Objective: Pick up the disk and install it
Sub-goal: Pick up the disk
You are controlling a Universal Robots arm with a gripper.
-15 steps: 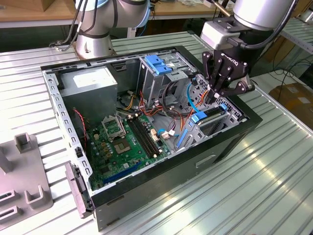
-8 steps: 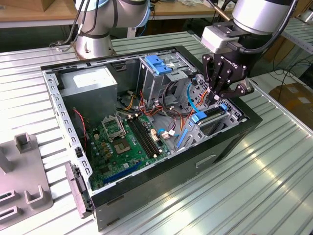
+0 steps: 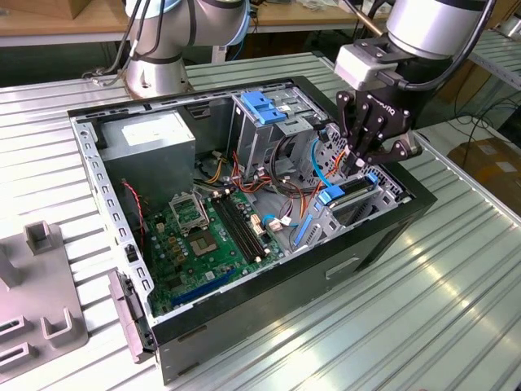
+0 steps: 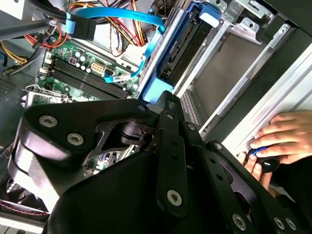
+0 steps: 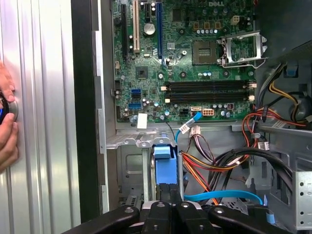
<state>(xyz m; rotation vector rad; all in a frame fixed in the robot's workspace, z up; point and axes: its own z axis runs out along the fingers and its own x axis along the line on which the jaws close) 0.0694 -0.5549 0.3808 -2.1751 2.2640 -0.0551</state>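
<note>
**Print on the board, tags and gripper**

In the first wrist view the motherboard (image 5: 185, 63) has a white maker's mark at one edge. Fine white silkscreen runs beside its slots and sockets, too small to read. A white sticker (image 5: 142, 121) sits at the board's edge and a white tag (image 5: 184, 127) hangs on a cable; no words can be made out on either. In the exterior view white lettering runs along the gripper (image 3: 364, 165) body, and the power supply (image 3: 151, 134) bears a pale, unreadable label.
</note>
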